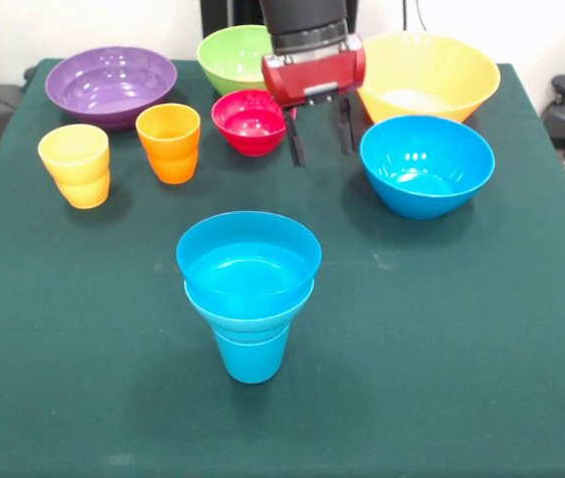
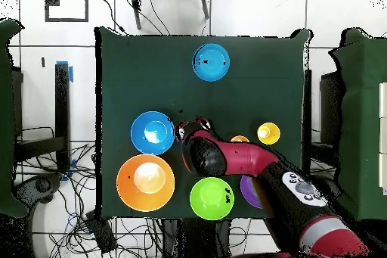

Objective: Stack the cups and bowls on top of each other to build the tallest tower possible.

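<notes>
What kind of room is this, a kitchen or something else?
Probably a robotics lab, not a kitchen: a red and black robot arm works over a green cloth-covered table, with loose cables on the tiled floor around it.

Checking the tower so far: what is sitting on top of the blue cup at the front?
Two blue bowls are nested on the blue cup, the wider one uppermost and empty. The cup's inside is covered, so its contents cannot be seen.

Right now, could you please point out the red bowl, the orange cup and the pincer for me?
Red bowl (image 1: 250, 123), front view, inner wall.
Orange cup (image 1: 169, 145), front view, outer side.
Pincer (image 1: 319, 132), front view, midway between its tips.
</notes>
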Controlling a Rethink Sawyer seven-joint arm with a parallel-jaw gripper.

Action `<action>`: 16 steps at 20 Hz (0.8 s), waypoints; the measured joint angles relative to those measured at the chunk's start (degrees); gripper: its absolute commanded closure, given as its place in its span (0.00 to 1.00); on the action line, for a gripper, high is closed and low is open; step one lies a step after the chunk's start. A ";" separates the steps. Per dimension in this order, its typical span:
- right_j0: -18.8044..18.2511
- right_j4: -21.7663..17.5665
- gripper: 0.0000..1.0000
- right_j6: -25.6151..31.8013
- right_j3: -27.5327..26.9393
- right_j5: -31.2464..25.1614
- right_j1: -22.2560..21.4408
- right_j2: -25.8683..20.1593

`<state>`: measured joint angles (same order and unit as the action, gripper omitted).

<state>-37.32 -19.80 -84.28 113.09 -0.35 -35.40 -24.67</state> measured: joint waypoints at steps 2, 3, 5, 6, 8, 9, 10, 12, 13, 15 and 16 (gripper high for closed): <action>-0.58 -0.01 0.00 0.00 0.01 -0.86 -1.15 -0.71; -0.94 -0.01 0.00 0.00 0.01 -1.42 -2.20 -1.17; -0.94 -0.02 0.00 0.00 0.02 -1.51 -2.66 -1.25; -0.90 -0.02 0.00 0.00 0.02 -1.52 -2.89 -1.27; -0.46 -0.02 0.00 0.00 0.02 -1.52 -3.07 -1.27; -0.15 -0.02 0.00 0.00 0.02 -1.52 -2.85 -1.27; 0.16 -0.02 0.00 0.00 0.02 -1.52 -2.64 -1.26; 0.72 -0.02 0.00 0.00 0.02 -1.52 -2.23 -1.26; 1.42 -0.02 0.00 0.00 0.02 -1.50 -1.66 -1.27; 2.25 -0.04 0.00 0.00 0.03 -1.50 -0.95 -1.26; 2.51 -0.02 0.00 0.00 0.02 -1.48 -0.74 -1.25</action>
<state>-34.81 -19.83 -84.28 113.11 -1.83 -36.14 -25.92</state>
